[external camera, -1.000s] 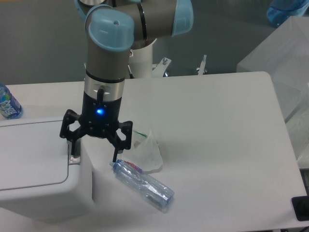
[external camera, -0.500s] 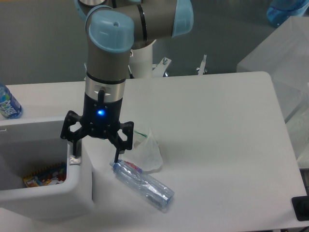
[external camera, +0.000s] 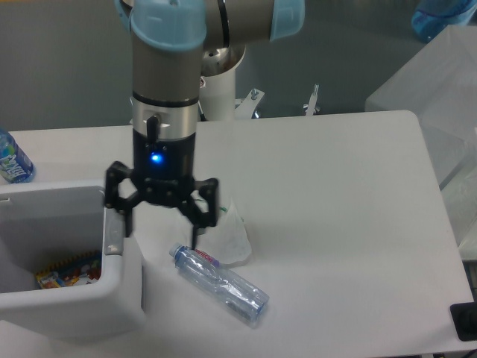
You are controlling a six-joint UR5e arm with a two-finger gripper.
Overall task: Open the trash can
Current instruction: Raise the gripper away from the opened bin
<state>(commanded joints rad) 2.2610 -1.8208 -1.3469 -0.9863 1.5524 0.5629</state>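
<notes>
I see the white bench (external camera: pixel 335 194) filling most of the view. On its left front corner stands the trash can (external camera: pixel 112 298), a big white box with rounded corners. It is open: I look down into it and see a colourful packet (external camera: pixel 67 270) lying on the bottom. I cannot see where the lid is. On the right rim sits the small grey latch (external camera: pixel 112 233).

My arm (external camera: pixel 165 74) comes down at a slant beside the right rim of the can, with a blue light on the wrist. The gripper (external camera: pixel 159 230) is spread wide and holds nothing. Its one finger (external camera: pixel 123 216) hangs a few centimetres above the latch, clear of it. The other finger (external camera: pixel 195 224) hangs over the bench, high above the cap end of the clear bottle (external camera: pixel 220 285), which lies on its side. Behind this bottle lies a crumpled clear bag (external camera: pixel 231 237). At the far left edge stands a second bottle (external camera: pixel 13 160) with a blue label.
</notes>
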